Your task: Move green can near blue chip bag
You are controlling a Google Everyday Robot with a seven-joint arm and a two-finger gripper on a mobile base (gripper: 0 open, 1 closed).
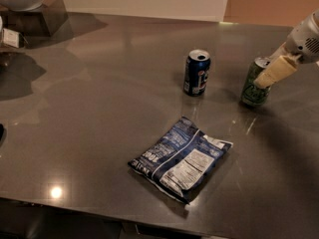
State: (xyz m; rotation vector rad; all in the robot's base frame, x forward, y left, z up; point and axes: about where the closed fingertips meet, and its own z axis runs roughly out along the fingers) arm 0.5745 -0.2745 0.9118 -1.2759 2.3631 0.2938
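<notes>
The green can (252, 93) stands upright on the dark table at the right, with a silver top. My gripper (267, 76) reaches in from the right edge and sits against the can's upper part, partly covering it. The blue chip bag (181, 158) lies flat in the middle front of the table, with its white nutrition label facing up. It lies well to the left of and in front of the green can.
A dark blue can (197, 72) stands upright, left of the green can and behind the bag. A white bowl on a dark stand (27, 6) is at the back left corner. The table's front edge (99, 210) runs along the bottom.
</notes>
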